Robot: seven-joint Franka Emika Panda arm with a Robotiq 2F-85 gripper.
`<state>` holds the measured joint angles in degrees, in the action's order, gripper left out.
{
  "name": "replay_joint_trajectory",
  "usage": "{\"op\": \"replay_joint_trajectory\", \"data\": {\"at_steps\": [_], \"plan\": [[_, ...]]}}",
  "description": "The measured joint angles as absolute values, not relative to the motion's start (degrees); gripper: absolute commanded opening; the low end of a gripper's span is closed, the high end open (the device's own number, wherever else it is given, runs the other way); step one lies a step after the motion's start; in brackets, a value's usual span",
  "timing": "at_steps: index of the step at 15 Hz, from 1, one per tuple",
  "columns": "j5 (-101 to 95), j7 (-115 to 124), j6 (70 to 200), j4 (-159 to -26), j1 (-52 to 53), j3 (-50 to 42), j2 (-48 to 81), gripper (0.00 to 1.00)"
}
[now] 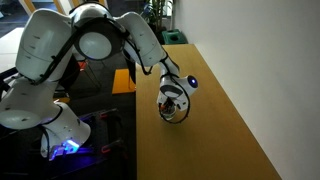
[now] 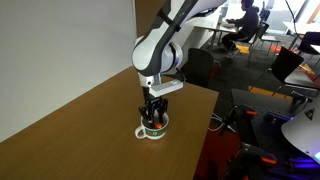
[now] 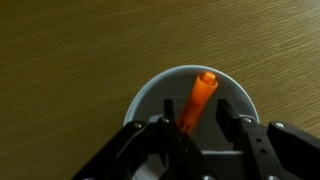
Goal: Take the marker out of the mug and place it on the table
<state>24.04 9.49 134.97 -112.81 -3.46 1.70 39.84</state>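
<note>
The white-grey mug (image 3: 150, 92) stands on the yellowish-brown wooden table (image 3: 60, 50). The orange-red marker (image 3: 200, 95) leans inside it, its tip pointing up towards the rim. My gripper (image 3: 200, 125) reaches down into the mug with one finger on each side of the marker. The left finger is close against the marker and a gap shows on the right, so the jaws are open. In both exterior views the gripper (image 1: 174, 106) (image 2: 153, 114) hangs straight over the mug (image 1: 176, 117) (image 2: 152, 131), near the table's edge (image 2: 80, 130).
The table's long edge runs close beside the mug (image 1: 135, 130). A small orange-brown patch of floor lies beyond it. Office chairs (image 2: 200, 65) and a seated person (image 2: 245, 15) are in the background. A white wall borders the table's other side (image 1: 260, 60).
</note>
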Motion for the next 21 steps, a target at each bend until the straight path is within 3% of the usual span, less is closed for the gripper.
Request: {"op": "replay_joint_trajectory", "data": {"at_steps": [1,3,5,21], "plan": [[23.9,9.6,134.2,-112.6,-3.4,1.7,39.9,0.21],[23.8,9.7,132.8,-112.1,-3.4,1.6,40.1,0.16],[23.7,9.7,131.6,-111.5,-3.4,1.6,40.5,0.02],[22.5,10.7,130.2,-112.1,-0.7,1.4,36.6,0.05]]}}
